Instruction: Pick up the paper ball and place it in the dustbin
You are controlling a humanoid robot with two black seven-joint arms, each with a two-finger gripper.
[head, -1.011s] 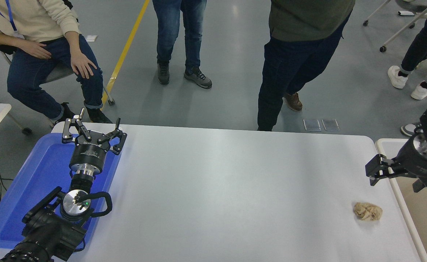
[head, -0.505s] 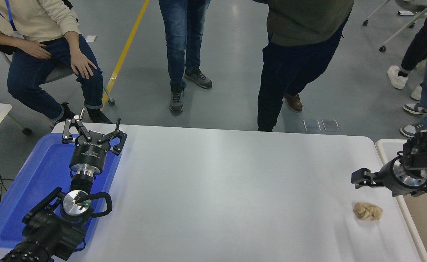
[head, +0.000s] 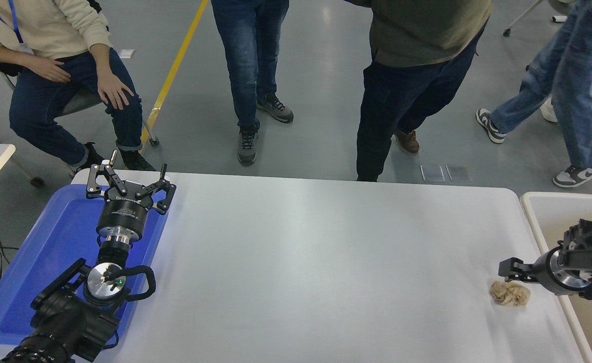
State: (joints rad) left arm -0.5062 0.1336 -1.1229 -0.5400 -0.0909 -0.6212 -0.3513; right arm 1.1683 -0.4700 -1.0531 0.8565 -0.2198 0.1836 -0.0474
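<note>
Near the table's point(head: 326, 262) right edge, paper ball point(head: 510, 293), right tool point(head: 509, 268) just above

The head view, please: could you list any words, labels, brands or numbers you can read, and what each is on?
No text can be read in this view.
Left gripper: pale print on its black body, too small and blurred to read.
Paper ball, dustbin, blue tray, table: no print visible.

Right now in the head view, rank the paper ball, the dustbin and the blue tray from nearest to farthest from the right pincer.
From the right pincer:
1. Paper ball, on the table just below its tip.
2. Dustbin, its rim beside the table's right edge.
3. Blue tray, far across at the table's left end.
</note>
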